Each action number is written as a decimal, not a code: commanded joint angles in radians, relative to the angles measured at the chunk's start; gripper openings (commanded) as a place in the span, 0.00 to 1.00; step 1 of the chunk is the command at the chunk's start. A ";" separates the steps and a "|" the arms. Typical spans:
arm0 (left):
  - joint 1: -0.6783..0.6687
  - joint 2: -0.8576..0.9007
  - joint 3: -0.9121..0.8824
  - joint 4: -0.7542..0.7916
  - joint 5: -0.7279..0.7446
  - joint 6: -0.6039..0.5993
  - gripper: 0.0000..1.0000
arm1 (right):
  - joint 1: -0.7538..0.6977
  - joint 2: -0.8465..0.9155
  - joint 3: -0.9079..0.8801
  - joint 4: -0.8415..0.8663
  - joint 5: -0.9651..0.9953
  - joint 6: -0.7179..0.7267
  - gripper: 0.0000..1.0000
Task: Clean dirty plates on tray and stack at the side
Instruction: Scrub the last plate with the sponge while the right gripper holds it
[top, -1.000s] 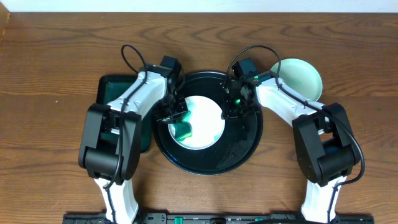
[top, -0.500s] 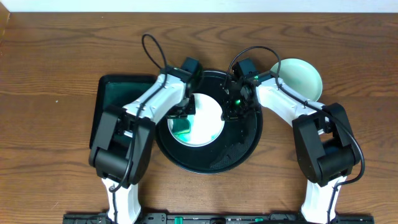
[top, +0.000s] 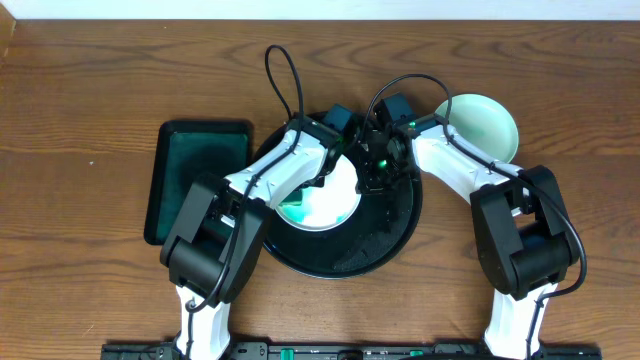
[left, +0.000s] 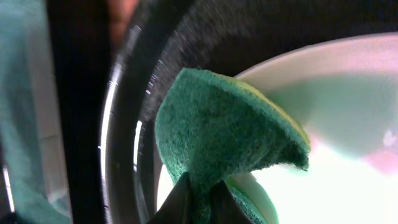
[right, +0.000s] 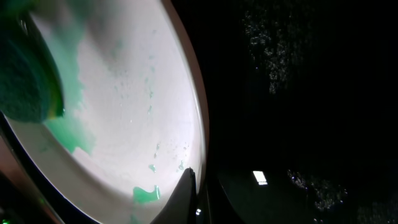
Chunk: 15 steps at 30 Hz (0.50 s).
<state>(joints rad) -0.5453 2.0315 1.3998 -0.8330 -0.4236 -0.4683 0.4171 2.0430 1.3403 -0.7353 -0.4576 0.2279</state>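
Note:
A white plate (top: 318, 200) with green smears lies in the round black tray (top: 385, 240). My left gripper (top: 330, 168) is shut on a green sponge (left: 227, 134) that presses on the plate's far part (left: 348, 124). My right gripper (top: 372, 172) is shut on the plate's right rim (right: 200, 143); the plate's green-smeared face (right: 124, 93) and the sponge (right: 25, 81) show in the right wrist view. A pale plate (top: 482, 122) lies on the table to the right of the tray. I cannot tell whether it is one plate or a stack.
A rectangular black tray (top: 195, 175) with a green bottom lies left of the round tray. The wooden table (top: 90, 90) spreads around. The round tray's wet black floor (right: 311, 93) shows beside the plate.
My left gripper has swept the sponge across the plate's left part toward the far side. The right gripper and the plate have stayed in place.

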 joint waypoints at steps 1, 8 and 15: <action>0.029 0.013 0.045 0.008 -0.196 -0.052 0.07 | -0.024 0.013 -0.013 -0.010 0.136 -0.024 0.01; 0.029 -0.035 0.074 0.026 -0.202 -0.064 0.07 | -0.024 0.013 -0.013 -0.010 0.136 -0.024 0.01; 0.030 -0.107 0.075 -0.014 -0.198 -0.064 0.07 | -0.024 0.013 -0.013 -0.011 0.136 -0.024 0.01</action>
<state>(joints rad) -0.5247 1.9869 1.4487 -0.8234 -0.5610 -0.5217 0.4171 2.0430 1.3403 -0.7357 -0.4431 0.2276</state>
